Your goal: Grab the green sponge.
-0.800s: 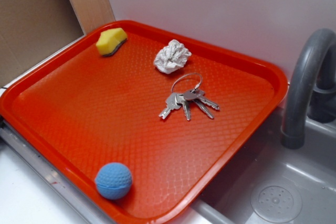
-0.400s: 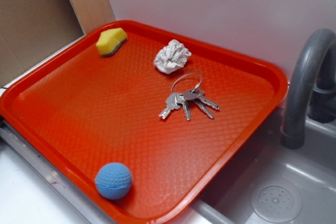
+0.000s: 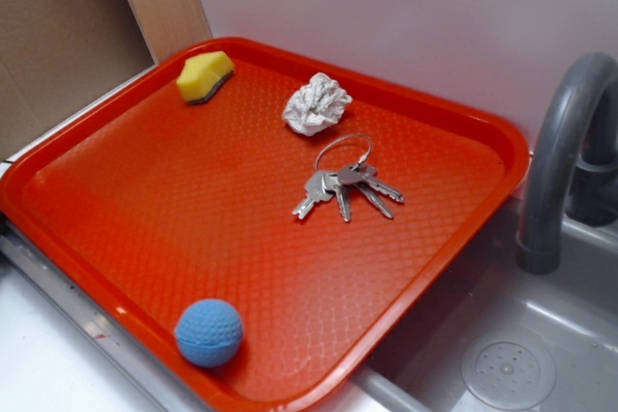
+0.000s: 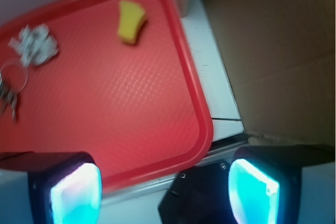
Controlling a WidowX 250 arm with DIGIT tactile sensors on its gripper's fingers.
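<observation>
- My hand point(image 4: 165, 192) hangs released, well short of the green sponge point(image 3: 205, 75) at the tray's point(image 3: 425, 267) far-left corner
- Best approach: descend squarely over it, straddling both sides

Jaws: two black blocky housings, seen only in the wrist view
Pads point(image 4: 77, 195): glowing cyan-white inner faces
Base plate point(image 4: 197, 200): black, two small screws
</observation>
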